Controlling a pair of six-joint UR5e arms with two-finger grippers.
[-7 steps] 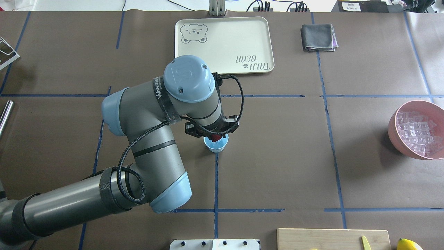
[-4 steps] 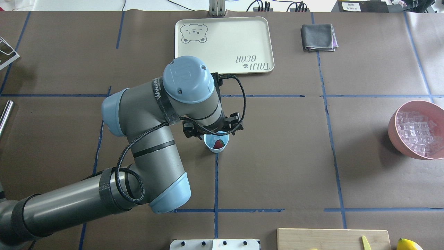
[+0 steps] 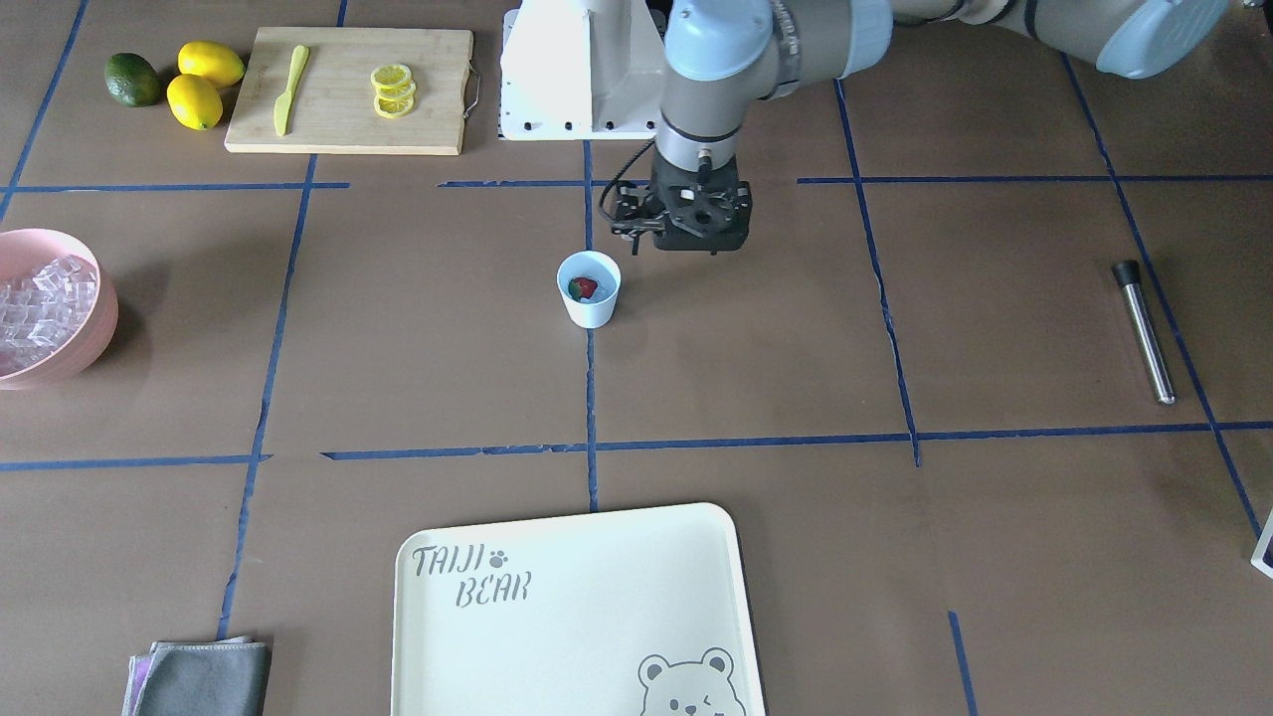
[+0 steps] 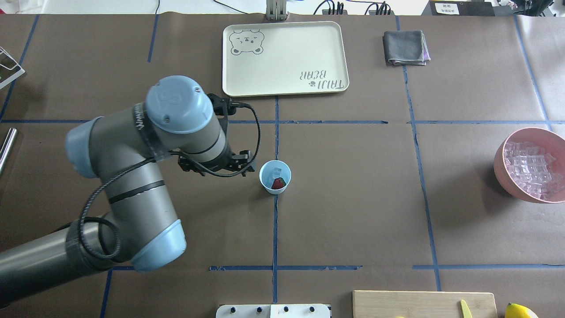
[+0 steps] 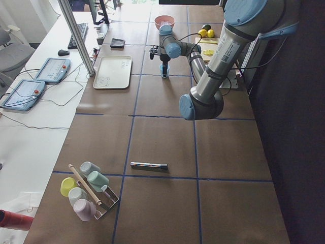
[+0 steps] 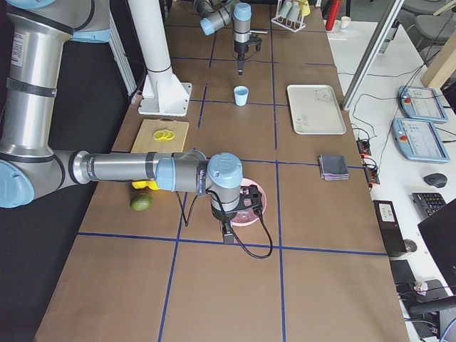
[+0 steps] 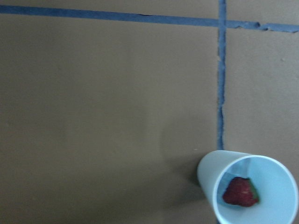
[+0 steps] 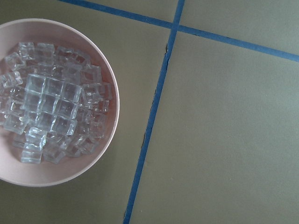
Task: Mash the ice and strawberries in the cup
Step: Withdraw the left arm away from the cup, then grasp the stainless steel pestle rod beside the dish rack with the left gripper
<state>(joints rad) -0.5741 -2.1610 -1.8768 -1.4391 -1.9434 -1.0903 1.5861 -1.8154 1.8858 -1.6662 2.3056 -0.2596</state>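
Note:
The light-blue cup [image 4: 275, 176] stands upright at the table's middle. It also shows in the front view [image 3: 589, 288] and the left wrist view [image 7: 252, 191]. One red strawberry [image 4: 278, 183] [image 7: 239, 192] lies in it beside a clear ice cube [image 4: 276, 170]. My left gripper [image 4: 216, 167] [image 3: 686, 224] hovers just left of the cup, open and empty, apart from it. More ice [image 8: 46, 116] fills the pink bowl [image 8: 70, 171] at the far right [image 4: 498, 161]. My right gripper [image 6: 228, 231] hangs beside that bowl; it is open.
A cream tray [image 4: 287, 57] lies at the back, with a grey cloth [image 4: 405, 47] to its right. A metal rod [image 3: 1144, 333] lies at the far left. A cutting board [image 3: 348, 119] with lemon slices, a knife, lemons and an avocado sits near my base.
The strawberry was in my left gripper over the cup, then dropped into it. The left arm has swung left, off the cup.

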